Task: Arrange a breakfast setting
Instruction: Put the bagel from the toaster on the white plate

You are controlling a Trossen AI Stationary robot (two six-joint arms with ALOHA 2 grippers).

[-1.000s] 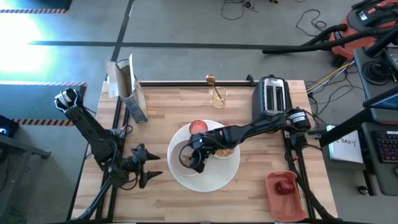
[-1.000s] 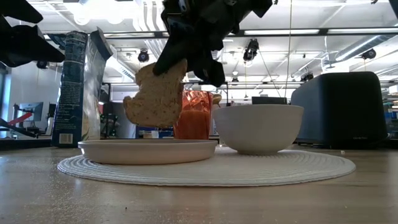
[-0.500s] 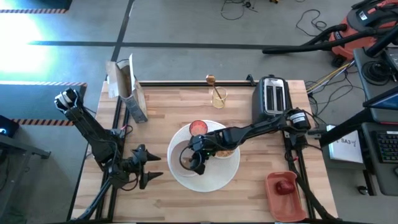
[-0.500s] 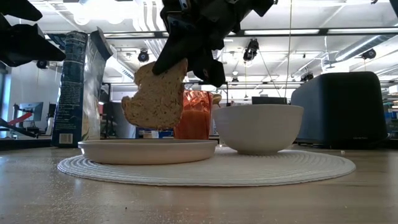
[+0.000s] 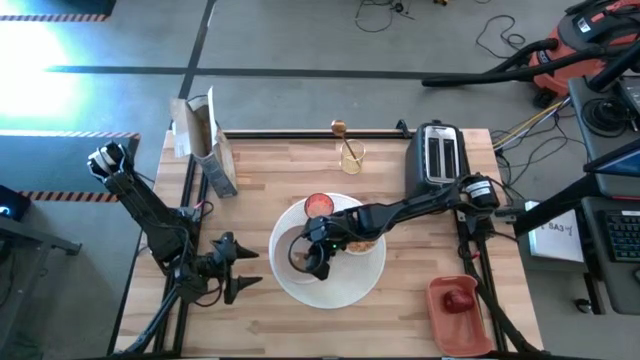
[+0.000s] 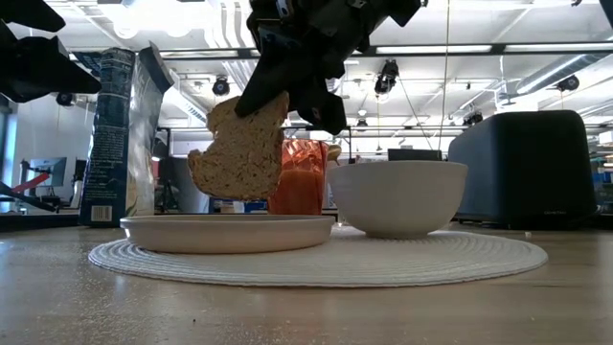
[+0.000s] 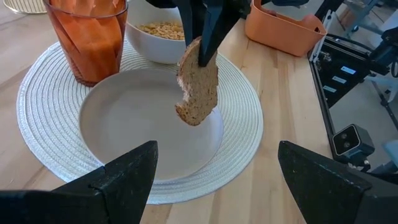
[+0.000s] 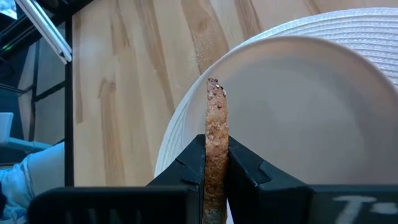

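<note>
Over the middle of the desk (image 5: 250, 175), the right pincer (image 6: 287, 91) is clenched on the top edge of a brown toast slice (image 6: 239, 146), which hangs on edge above a white plate (image 6: 226, 231) without touching it. In the right wrist view the slice (image 8: 216, 134) stands edge-on, squeezed between the two dark fingers (image 8: 249, 171), with the plate (image 8: 298, 106) under it. The plate lies on a round woven white mat (image 6: 316, 257), and the left wrist view shows the slice (image 7: 198, 87) with a bite-shaped notch in one side.

Beside the plate on the same mat sits a white bowl (image 6: 397, 196) holding cereal (image 7: 163, 28), and behind the toast stands a pink-red cup (image 6: 303, 177), seen from above at the mat's far edge (image 5: 318, 204). A dark toaster (image 5: 437, 154) stands at the far right of the desk, a tall box (image 5: 207, 143) at the far left, and a gold spoon (image 5: 347, 145) rests in a clear glass between them. Near the front right corner an orange tray (image 5: 458, 315) holds a small dark-red fruit (image 5: 459, 299).

The left pincer (image 5: 243, 268) waits with its fingers spread and released, holding nothing, near the desk's front left edge, just left of the mat.
</note>
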